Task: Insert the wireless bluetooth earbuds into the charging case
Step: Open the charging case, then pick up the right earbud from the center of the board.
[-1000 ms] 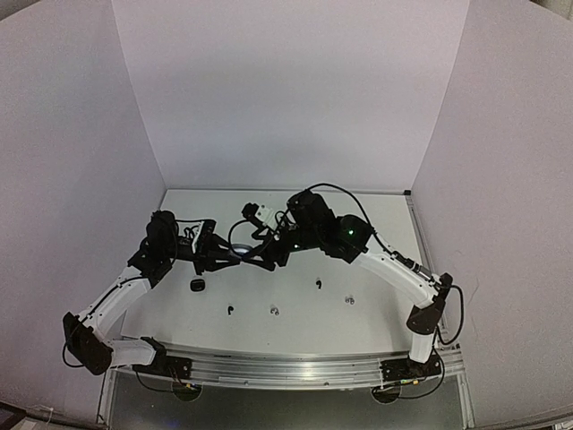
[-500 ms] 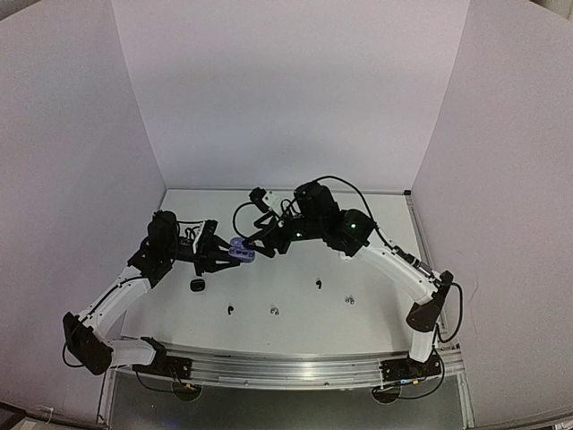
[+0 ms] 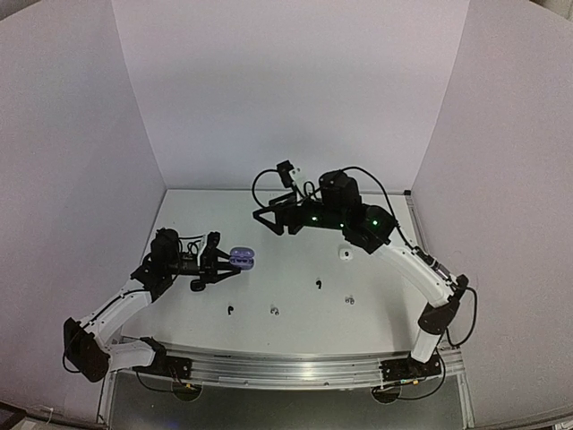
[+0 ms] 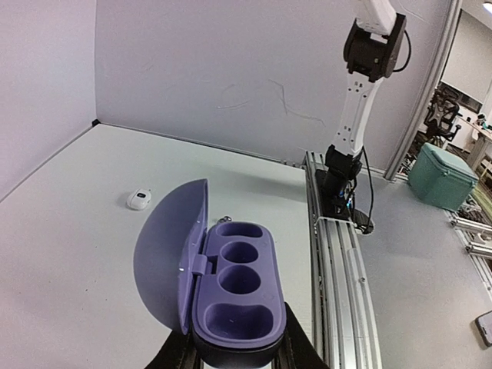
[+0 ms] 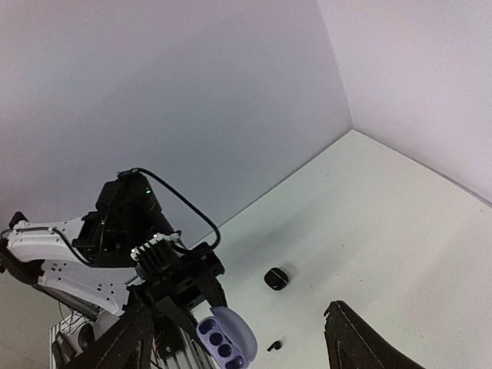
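My left gripper (image 3: 227, 262) (image 4: 237, 350) is shut on the near end of a purple charging case (image 3: 243, 259) (image 4: 234, 284) (image 5: 227, 339). The case's lid stands open to the left and its cavities are empty. My right gripper (image 3: 266, 220) (image 5: 239, 309) hangs open and empty, raised above the table behind and to the right of the case. Several wireless bluetooth earbuds lie loose on the table: a black one (image 3: 230, 310), a greyish one (image 3: 274, 311), another black one (image 3: 317, 284) (image 5: 274, 345) and a pale one (image 3: 349, 300).
A small black case (image 3: 197, 285) (image 5: 275, 277) lies on the table just in front of the left gripper. A white case (image 3: 345, 254) (image 4: 139, 199) sits under the right forearm. White walls close in three sides; an aluminium rail (image 3: 286, 367) runs along the near edge.
My right gripper has drawn away from the purple case, up and to the right, uncovering the white case. The left gripper has dropped slightly lower with the open case.
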Robot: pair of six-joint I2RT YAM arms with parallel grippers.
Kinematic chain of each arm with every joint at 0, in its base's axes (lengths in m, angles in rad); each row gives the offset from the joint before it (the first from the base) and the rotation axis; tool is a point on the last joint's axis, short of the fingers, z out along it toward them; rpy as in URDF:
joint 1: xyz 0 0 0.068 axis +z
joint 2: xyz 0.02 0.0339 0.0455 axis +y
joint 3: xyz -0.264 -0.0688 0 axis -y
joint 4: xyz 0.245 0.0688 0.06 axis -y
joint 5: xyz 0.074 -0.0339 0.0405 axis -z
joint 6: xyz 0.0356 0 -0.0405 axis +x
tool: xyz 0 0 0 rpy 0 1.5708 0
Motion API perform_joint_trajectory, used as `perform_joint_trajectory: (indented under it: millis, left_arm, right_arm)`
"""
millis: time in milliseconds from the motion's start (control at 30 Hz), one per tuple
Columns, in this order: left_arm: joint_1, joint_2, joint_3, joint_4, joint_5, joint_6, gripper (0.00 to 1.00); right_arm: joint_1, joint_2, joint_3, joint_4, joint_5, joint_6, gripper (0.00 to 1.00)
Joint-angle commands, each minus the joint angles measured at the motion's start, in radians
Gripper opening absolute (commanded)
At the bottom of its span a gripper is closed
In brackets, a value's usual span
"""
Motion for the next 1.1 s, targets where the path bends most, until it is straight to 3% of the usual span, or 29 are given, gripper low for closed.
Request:
perform_joint_trajectory:
  millis: [0,167,300,433,633,800,1067]
  left_arm:
    - [-0.003,-0.059,-0.085,0.194,-0.097,0.017,0.00]
    - [-0.005,-0.065,-0.155,0.315,-0.126,-0.003,0.00]
    - [-0.004,-0.060,-0.187,0.376,-0.151,-0.016,0.00]
    - [-0.004,-0.058,-0.210,0.416,-0.168,-0.048,0.00]
    - [-0.006,-0.058,-0.222,0.427,-0.175,-0.074,0.00]
    - [-0.005,-0.062,-0.226,0.428,-0.178,-0.072,0.00]
    - [-0.004,-0.064,-0.225,0.411,-0.197,-0.068,0.00]
  right_arm:
    - [-0.011,-0.206,-0.232,0.013,0.297,0.195,0.74]
    - [-0.051,-0.420,-0.565,-0.194,0.607,0.415,0.68]
    - [-0.080,-0.461,-0.708,-0.439,0.691,0.486,0.64]
    - [-0.157,-0.426,-0.773,-0.572,0.592,0.465,0.58]
    - [-0.348,-0.296,-0.831,-0.584,0.342,0.317,0.39]
    - [-0.418,-0.134,-0.827,-0.583,0.183,0.172,0.30]
    - [-0.419,0.037,-0.782,-0.573,0.129,0.106,0.29]
